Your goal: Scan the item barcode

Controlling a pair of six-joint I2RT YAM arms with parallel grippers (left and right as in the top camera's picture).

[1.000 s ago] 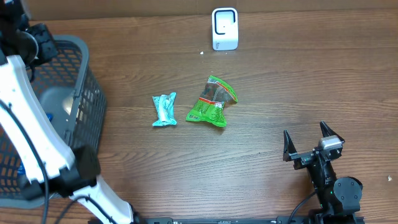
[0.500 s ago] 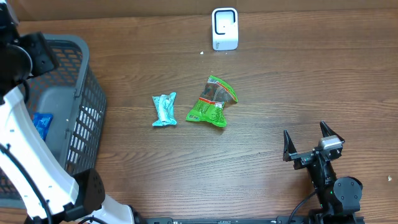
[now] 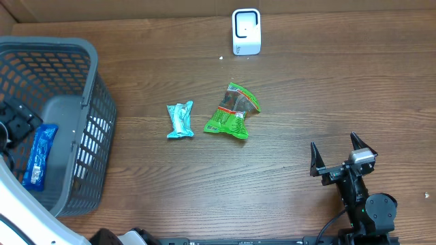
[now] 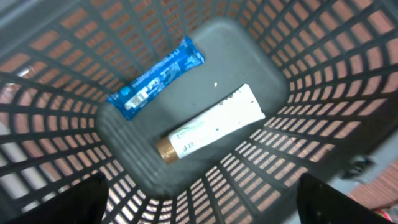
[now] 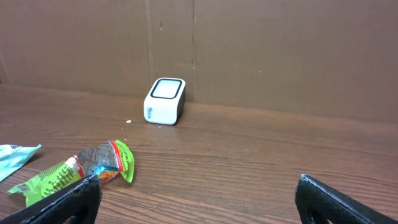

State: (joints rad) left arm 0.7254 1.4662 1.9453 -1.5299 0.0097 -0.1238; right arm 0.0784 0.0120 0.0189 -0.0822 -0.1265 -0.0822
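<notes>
The white scanner [image 3: 246,31] [image 5: 165,101] stands at the table's far edge. A green packet [image 3: 233,111] [image 5: 74,173] and a teal packet [image 3: 180,120] [image 5: 15,155] lie mid-table. A blue packet [image 3: 39,155] [image 4: 155,78] and a white tube [image 4: 214,121] lie on the floor of the grey basket [image 3: 88,75]. My left gripper [image 4: 202,199] hangs open above the basket's inside, with nothing between its fingers. My right gripper [image 3: 336,155] [image 5: 199,205] rests open near the front right, facing the scanner, and is empty.
The basket's mesh walls [image 4: 323,74] rise around the left gripper's view. A cardboard wall [image 5: 249,50] backs the table behind the scanner. Bare wood [image 3: 306,88] lies between the packets and the right gripper.
My left gripper has gone from shut to open and its arm has swung from the basket's back toward the front left. The blue packet lies unmoved in the basket. The right arm is unmoved.
</notes>
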